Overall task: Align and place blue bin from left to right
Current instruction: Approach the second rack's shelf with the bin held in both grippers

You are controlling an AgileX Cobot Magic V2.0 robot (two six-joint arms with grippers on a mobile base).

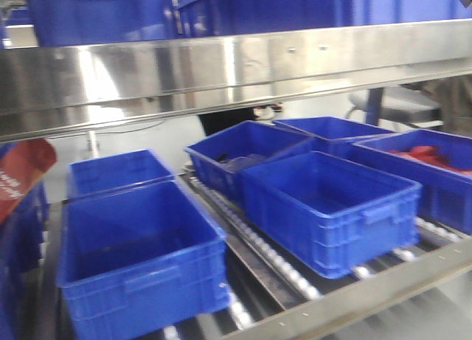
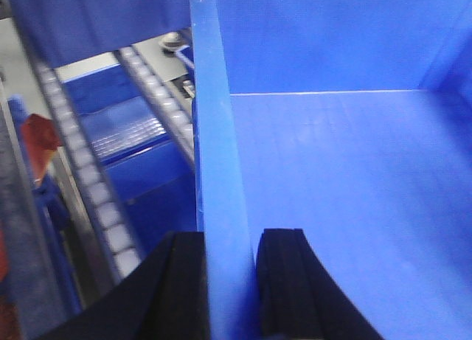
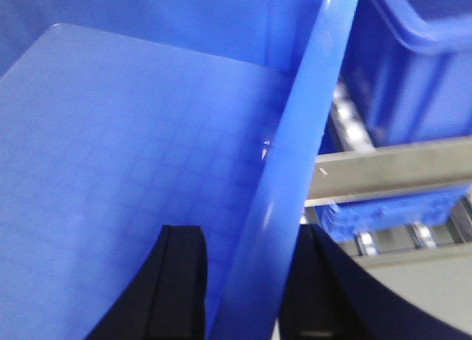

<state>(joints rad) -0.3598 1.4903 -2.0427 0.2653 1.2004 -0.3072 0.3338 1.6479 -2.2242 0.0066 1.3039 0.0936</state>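
Many blue bins (image 1: 328, 207) are seen in the front view, set on a roller rack (image 1: 254, 238) under a steel shelf (image 1: 221, 67). In the left wrist view, a side wall of a blue bin (image 2: 346, 178) is pinched by the left gripper (image 2: 230, 244), with rollers (image 2: 103, 214) seen to the left. In the right wrist view, a blue bin (image 3: 125, 133) wall is pinched by the right gripper (image 3: 247, 240).

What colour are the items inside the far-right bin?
Red items; exterior front-facing view shows them best.
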